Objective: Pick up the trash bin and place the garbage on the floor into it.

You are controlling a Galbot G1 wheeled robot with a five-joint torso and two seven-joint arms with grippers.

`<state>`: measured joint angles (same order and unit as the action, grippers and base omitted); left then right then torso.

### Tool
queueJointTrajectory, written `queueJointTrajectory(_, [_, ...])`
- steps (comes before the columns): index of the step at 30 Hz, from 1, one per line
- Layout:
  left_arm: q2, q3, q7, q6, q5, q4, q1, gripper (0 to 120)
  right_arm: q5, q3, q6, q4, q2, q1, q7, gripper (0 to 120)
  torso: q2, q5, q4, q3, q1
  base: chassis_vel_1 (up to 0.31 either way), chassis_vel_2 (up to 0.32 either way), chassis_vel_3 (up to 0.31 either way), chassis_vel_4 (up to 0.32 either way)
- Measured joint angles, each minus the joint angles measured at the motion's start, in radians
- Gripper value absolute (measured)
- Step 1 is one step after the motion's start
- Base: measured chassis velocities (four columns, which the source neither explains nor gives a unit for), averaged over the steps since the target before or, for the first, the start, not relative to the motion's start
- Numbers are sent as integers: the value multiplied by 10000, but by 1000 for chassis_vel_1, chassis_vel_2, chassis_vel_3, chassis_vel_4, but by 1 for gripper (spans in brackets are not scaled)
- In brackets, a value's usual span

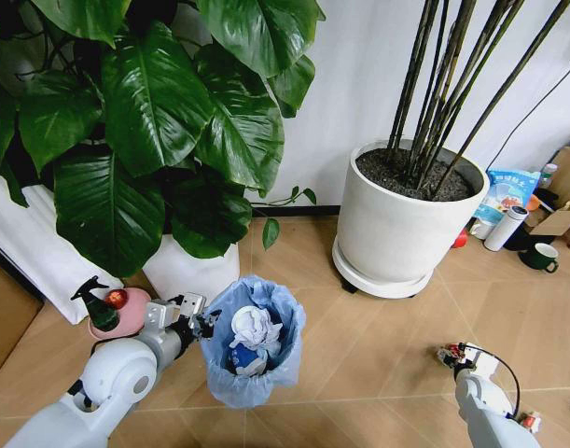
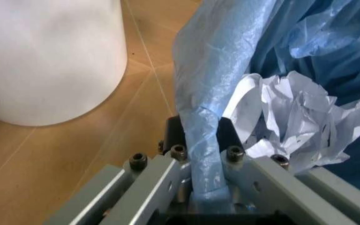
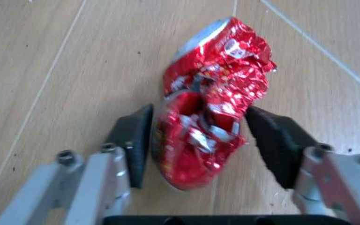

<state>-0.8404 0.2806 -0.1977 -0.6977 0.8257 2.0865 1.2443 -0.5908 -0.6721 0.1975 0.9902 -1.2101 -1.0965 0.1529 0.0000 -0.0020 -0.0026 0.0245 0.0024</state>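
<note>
A: Head view, lower centre: left gripper [image 1: 203, 324] was clamped on the bagged rim of the trash bin [image 1: 253, 342]; crumpled white paper [image 1: 257, 327] lay inside.

B: Right gripper [image 3: 198, 140]?

A: Low over the wood-look floor [image 3: 55, 70], pads [image 3: 137, 143] straddling a crushed red foil wrapper [image 3: 208, 122]; one pad touched, the other stood just off. Not clamped.

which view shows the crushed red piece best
The right wrist view: the crushed red piece lies on the floor, close up between the right gripper's pads. In the head view it is just a red speck at that gripper. The left wrist view shows the trash bin instead.
</note>
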Motion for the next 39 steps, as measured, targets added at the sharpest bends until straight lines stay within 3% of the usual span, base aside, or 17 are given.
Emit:
queueJointTrajectory(5, [34, 3, -12, 8, -1, 60, 25, 0, -22, -40, -18, -52, -110, -4, 4, 31, 0, 0, 0, 0, 0, 0, 0, 0, 0])
queueJointTrajectory(13, [113, 50, -52, 19, -9, 161, 74, 0, -55, -123, -52, -10, -142, -68, 18, 10, 0, -1, 1, 0, 0, 0, 0, 0, 0])
queueJointTrajectory(23, [130, 93, -101, 19, -11, 324, 195, 0, -22, -328, -130, 1309, -91, -853, -30, 9, 0, 3, 0, 0, 0, 0, 0, 0, 0])
queueJointTrajectory(27, [163, 121, -145, 16, -31, 374, 244, 0, 336, -447, -239, 3199, 227, -1772, -331, 9, 0, 3, -1, -1, 0, 0, 0, 0, 0])
queueJointTrajectory(33, [97, 90, -186, 13, -70, 377, 304, 0, 624, -324, -313, 4542, 670, -2353, -719, 9, 0, 1, -1, -1, 0, 0, 0, 0, 0])
queueJointTrajectory(39, [67, 82, -205, -1, -89, 366, 332, 0, 774, 126, 163, 6873, 1131, -2947, -988, 9, 0, 1, 1, -1, 0, 0, 0, 0, 0])
